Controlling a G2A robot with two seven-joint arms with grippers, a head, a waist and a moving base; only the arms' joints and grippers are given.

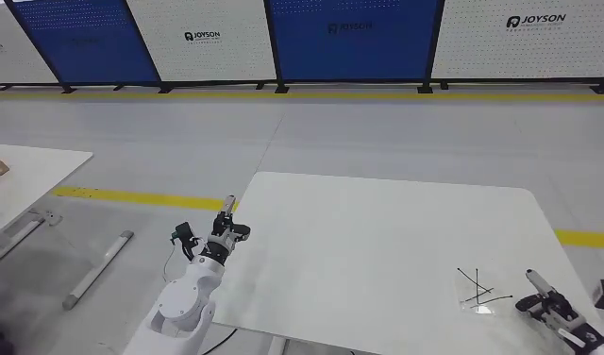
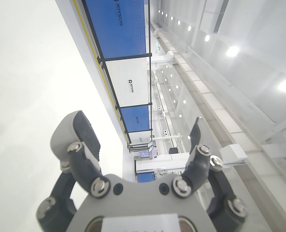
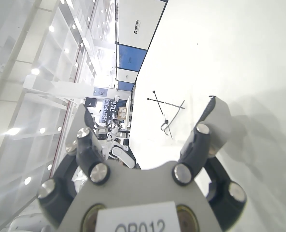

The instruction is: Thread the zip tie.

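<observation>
Black zip ties (image 3: 158, 101) lie untouched near wide-spread right fingers (image 3: 216, 119); left fingers (image 2: 85, 131) also wide.

Right hand (image 3: 148, 103) poised by white counter (image 3: 217, 37), fingers (image 3: 216, 112) spread wide, nothing gripped. Just ahead of fingertips, several dark zip ties (image 3: 158, 102) lie loose on counter, crossed over one another in small heap, not touching hand. One tie appears to curl at its end. Tiny dark speck (image 3: 197, 43) marks counter farther out. Blue and white partition panels (image 3: 140, 25) line far side. Ceiling lights (image 3: 35, 71) glare overhead.
</observation>
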